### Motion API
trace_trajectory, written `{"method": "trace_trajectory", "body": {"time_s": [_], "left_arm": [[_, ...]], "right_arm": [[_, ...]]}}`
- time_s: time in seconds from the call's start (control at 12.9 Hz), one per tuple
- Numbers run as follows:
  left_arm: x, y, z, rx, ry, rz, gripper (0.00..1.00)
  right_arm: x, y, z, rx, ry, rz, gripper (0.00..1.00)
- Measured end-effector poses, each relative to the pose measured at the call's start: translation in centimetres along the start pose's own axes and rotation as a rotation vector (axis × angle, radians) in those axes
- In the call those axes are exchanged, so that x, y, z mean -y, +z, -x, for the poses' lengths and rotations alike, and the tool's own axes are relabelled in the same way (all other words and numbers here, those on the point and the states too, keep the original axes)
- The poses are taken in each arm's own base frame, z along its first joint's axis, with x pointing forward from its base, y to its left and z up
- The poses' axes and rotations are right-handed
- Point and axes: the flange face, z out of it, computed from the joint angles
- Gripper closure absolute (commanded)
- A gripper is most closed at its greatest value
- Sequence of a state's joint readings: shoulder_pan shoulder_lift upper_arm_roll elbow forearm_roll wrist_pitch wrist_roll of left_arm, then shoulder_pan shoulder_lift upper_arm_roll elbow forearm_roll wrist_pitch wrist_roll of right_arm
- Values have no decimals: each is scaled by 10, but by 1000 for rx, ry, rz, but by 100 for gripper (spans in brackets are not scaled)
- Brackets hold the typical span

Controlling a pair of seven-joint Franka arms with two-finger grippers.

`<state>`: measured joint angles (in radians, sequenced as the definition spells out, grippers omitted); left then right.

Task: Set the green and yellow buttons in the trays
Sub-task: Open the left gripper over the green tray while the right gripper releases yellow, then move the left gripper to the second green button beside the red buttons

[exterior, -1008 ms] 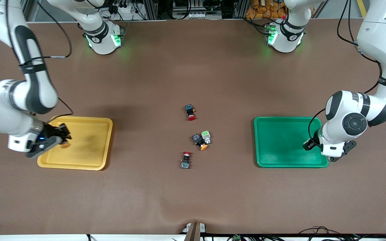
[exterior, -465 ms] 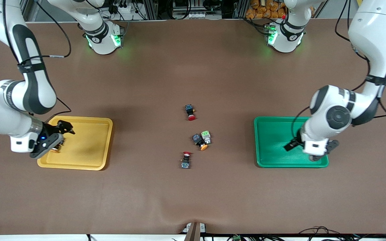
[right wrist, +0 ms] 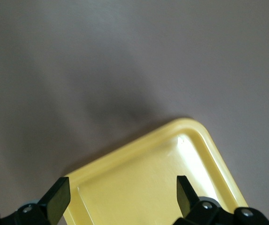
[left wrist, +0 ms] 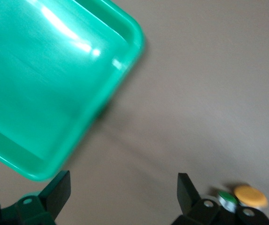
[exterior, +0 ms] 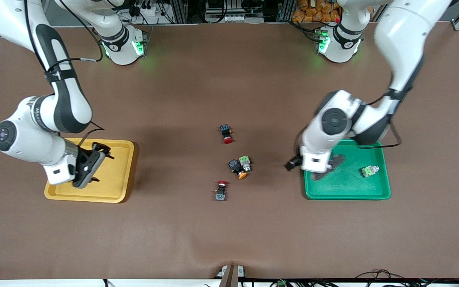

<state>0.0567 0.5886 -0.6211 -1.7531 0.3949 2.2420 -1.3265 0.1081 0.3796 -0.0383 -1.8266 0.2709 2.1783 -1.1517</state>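
Note:
The green tray holds one green button. My left gripper hangs open and empty over the table at that tray's rim, on the side toward the middle. Mid-table, a second green button touches a yellow button; both show past one finger as a green top and a yellow cap. My right gripper stands open over the yellow tray, bare tray floor between its fingers. The arm hides part of this tray.
Two black switches with red caps lie mid-table: one farther from the front camera than the button pair, one nearer. Both arm bases stand along the table's edge farthest from the front camera.
Both grippers opened. The left arm swung from over the green tray toward the table's middle, leaving a green button in the tray. The right gripper let go of a yellow button and shifted across the yellow tray.

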Motion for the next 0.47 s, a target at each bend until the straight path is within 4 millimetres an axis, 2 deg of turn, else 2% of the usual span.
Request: {"method": "trace_trajectory", "body": {"time_s": [0.08, 0.23, 0.47], "left_arm": [[-17, 7, 19, 9, 10, 4, 0], [-40, 23, 42, 6, 13, -2, 0], [-55, 41, 59, -13, -18, -20, 0]], "right_arm": [[7, 3, -7, 3, -25, -17, 0], [21, 10, -23, 2, -57, -50, 0], [51, 26, -58, 17, -125, -78, 0]]}}
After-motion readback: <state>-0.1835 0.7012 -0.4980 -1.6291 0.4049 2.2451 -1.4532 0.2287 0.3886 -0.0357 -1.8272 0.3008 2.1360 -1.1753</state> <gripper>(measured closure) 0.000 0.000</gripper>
